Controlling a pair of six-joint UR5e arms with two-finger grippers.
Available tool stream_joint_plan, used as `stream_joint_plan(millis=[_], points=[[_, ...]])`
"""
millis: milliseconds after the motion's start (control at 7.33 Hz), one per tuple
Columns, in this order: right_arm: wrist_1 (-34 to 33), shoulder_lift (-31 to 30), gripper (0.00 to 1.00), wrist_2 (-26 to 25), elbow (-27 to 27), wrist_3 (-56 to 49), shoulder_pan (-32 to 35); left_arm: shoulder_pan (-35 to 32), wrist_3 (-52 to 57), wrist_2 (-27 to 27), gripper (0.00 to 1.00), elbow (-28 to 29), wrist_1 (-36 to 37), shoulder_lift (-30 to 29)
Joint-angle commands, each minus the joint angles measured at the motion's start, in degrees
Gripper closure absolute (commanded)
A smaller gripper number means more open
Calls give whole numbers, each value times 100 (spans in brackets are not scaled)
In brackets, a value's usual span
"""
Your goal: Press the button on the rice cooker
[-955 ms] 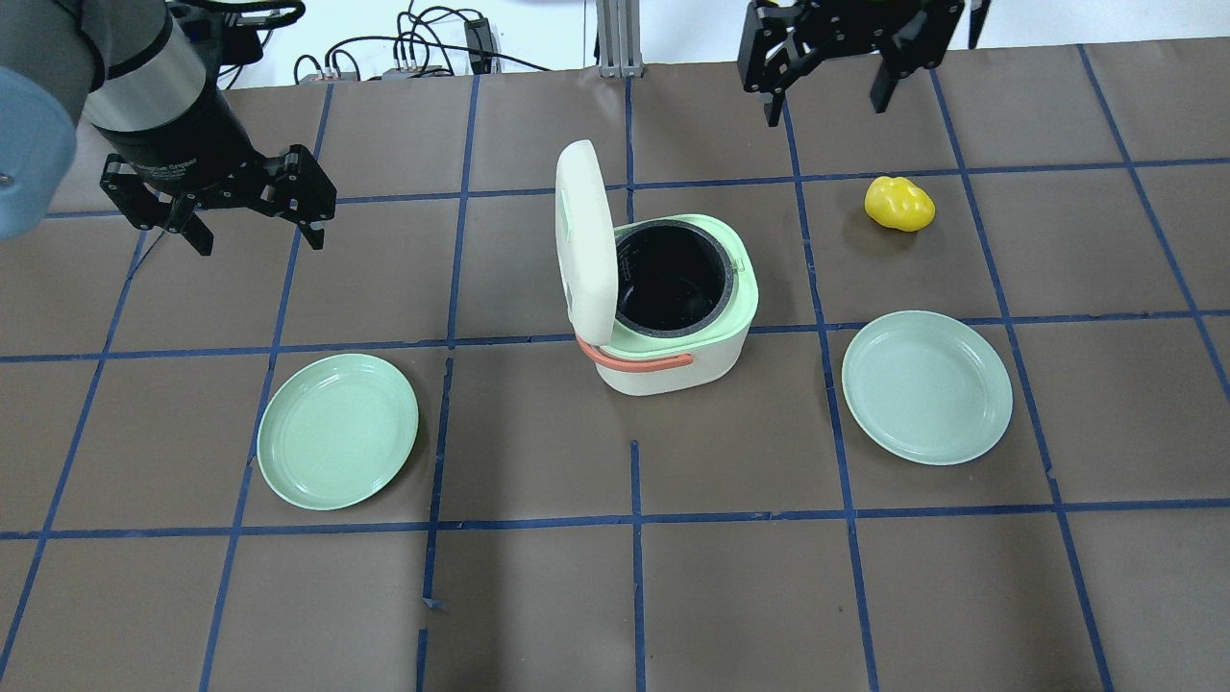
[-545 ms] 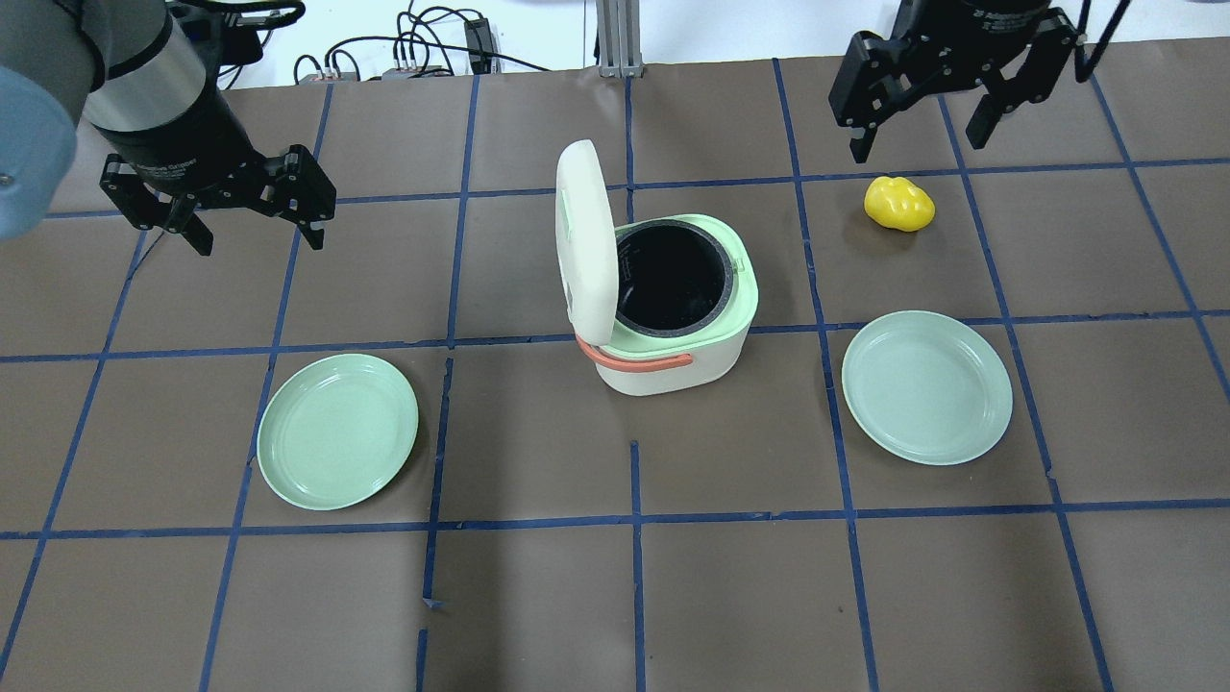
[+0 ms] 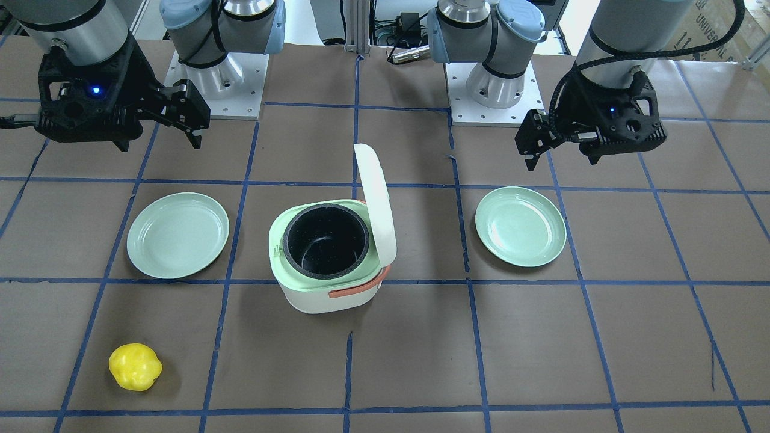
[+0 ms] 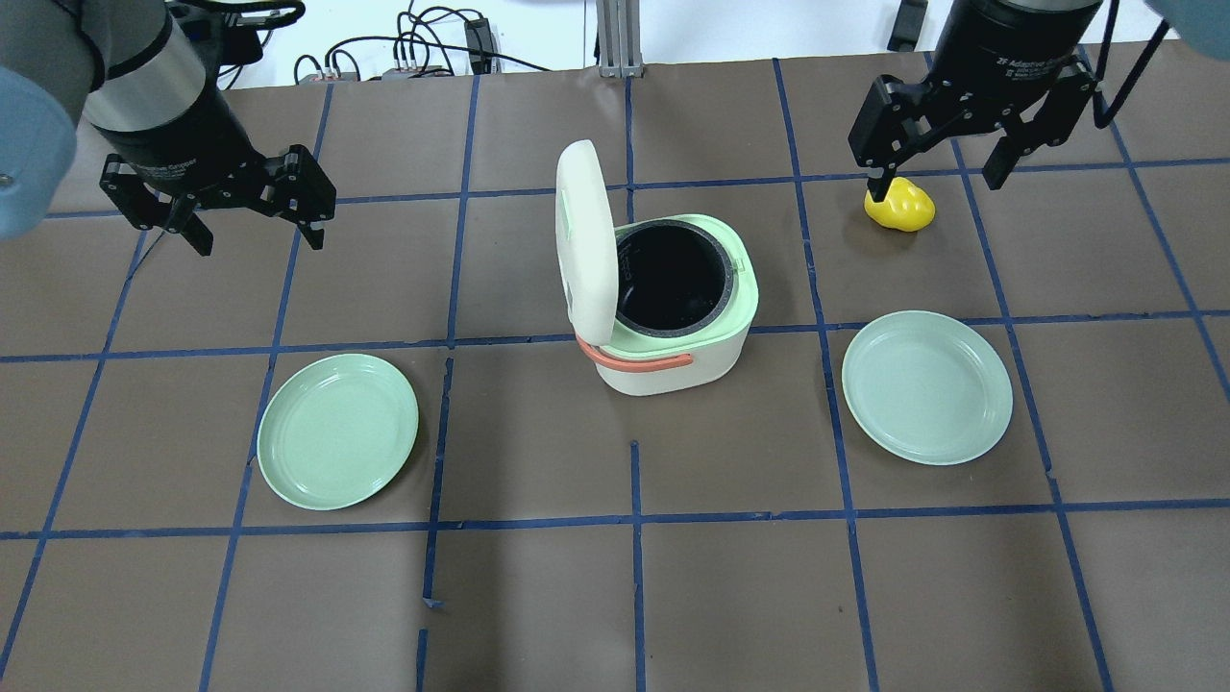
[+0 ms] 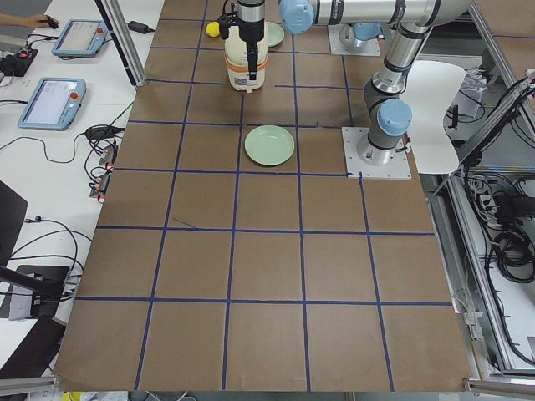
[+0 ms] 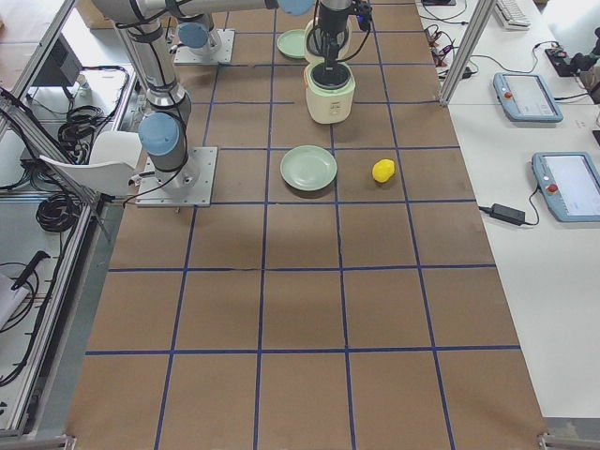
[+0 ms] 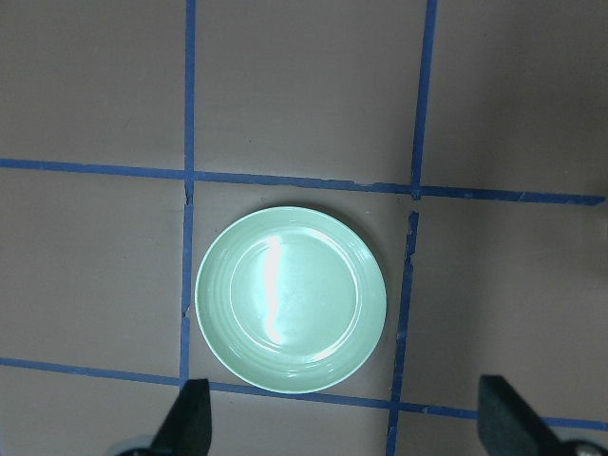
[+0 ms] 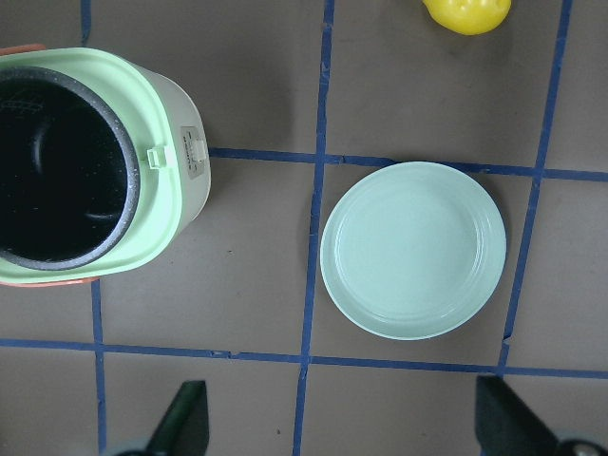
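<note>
The white and pale green rice cooker (image 4: 673,360) stands mid-table with its lid (image 4: 584,240) swung up and its black pot (image 4: 673,279) bare. It also shows in the front view (image 3: 313,297) and the right wrist view (image 8: 185,204). A small latch tab (image 8: 158,155) sits on its rim, on the right arm's side. My right gripper (image 4: 937,183) is open and empty, hovering high over the right of the table by the right-hand plate. My left gripper (image 4: 259,240) is open and empty at the far left, well clear of the cooker.
One green plate (image 4: 337,431) lies left of the cooker and under the left wrist camera (image 7: 290,299). A second plate (image 4: 926,386) lies to the right, also in the right wrist view (image 8: 412,249). The cooker has an orange handle (image 4: 639,361). Cables (image 4: 423,48) run past the far edge.
My right gripper has moved right and nearer, to high above the side of the right-hand plate. The left arm and the cooker have not moved.
</note>
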Motion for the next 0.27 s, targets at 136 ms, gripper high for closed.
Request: stream_joint_plan(millis=[136], points=[[-11,22,0,8,13,24,3,0,0,0,0,0,0,0]])
